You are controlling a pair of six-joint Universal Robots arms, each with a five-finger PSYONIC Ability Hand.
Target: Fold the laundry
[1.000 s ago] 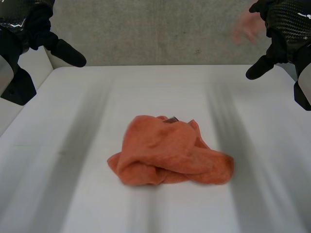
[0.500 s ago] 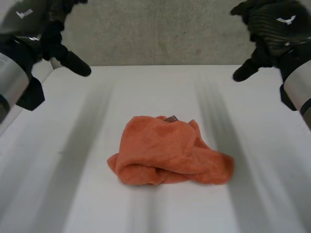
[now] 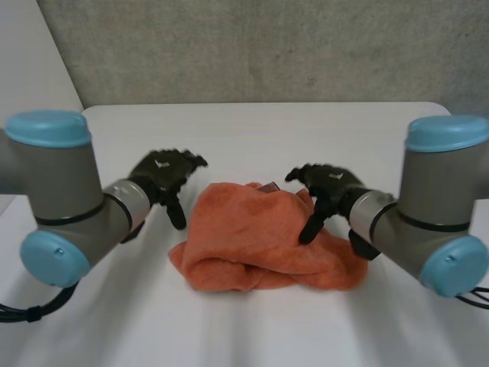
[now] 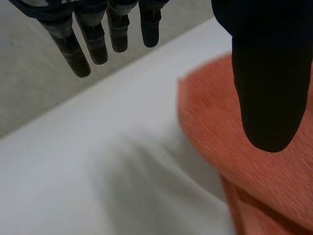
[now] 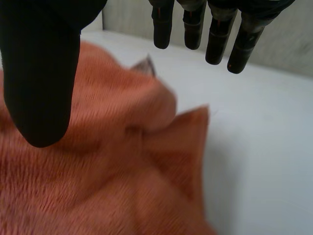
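At far left, grey left arm (image 3: 69, 191) with light-blue caps, reaching in low over flat white counter (image 3: 252, 130). At its end, black left hand (image 3: 162, 173), spread wide with fingers (image 4: 73, 54) straight and thumb (image 4: 266, 88) pointing down, holding nothing. Placed just beside left edge of crumpled orange terry towel (image 3: 260, 237). From left wrist view, fingers out over bare counter and thumb over towel's edge, contact with cloth impossible to tell. Towel itself heaped in 1 loose mound at middle of counter, between the 2 hands, with folds rolled under along near side and small dark tag (image 3: 268, 187) poking out at far edge. Further right, black right hand (image 3: 330, 183), likewise wide open, fingers (image 5: 215, 34) straight, nothing gripped. Thumb (image 3: 309, 226) angled down over right part of towel. In right wrist view, thumb above orange cloth, fingers reaching past a raised corner toward bare counter. At far right, grey right arm (image 3: 428, 222) with light-blue caps. Behind counter, rough grey wall (image 3: 252, 46)
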